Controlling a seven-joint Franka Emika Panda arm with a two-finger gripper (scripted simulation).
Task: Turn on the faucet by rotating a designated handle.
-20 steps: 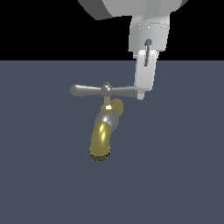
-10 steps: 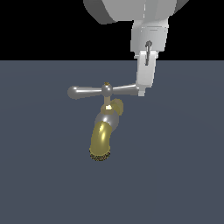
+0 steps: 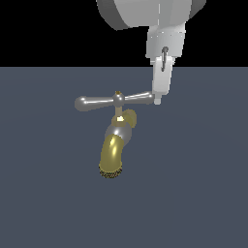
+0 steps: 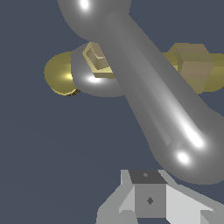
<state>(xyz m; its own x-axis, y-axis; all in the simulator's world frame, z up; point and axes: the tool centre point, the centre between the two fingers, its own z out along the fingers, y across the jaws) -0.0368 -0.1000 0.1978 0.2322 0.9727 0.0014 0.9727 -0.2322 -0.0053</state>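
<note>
On the flat slate-grey worktop (image 3: 203, 193), roughly midway between its side edges and nearer the far edge than the near one, stands the small shiny faucet (image 3: 116, 145). Its curved gold-brass spout (image 3: 112, 156) turns down to a rough, speckled rim, and a smooth silver collar (image 3: 122, 127) sits above it.

Across the top lies the slim glossy silver-grey crossbar handle (image 3: 114, 100): two tapered arms with rounded, bulbous ends meeting at a small gold-tipped hub (image 3: 117, 94). The arm toward the exterior view's right runs up to the white, boxy gripper (image 3: 158, 99), whose fingertip appears to touch that end. In the wrist view the bulb looms large and mirror-bright just beside the grey-white finger (image 4: 148, 199).

Whether the fingers stand apart or together cannot be told; nothing appears clamped.

The step in hand looks like the push on the handle's end. Next, it likely calls for a steady sideways sweep around the hub; the polished, rounded tip could let the finger slide off.
</note>
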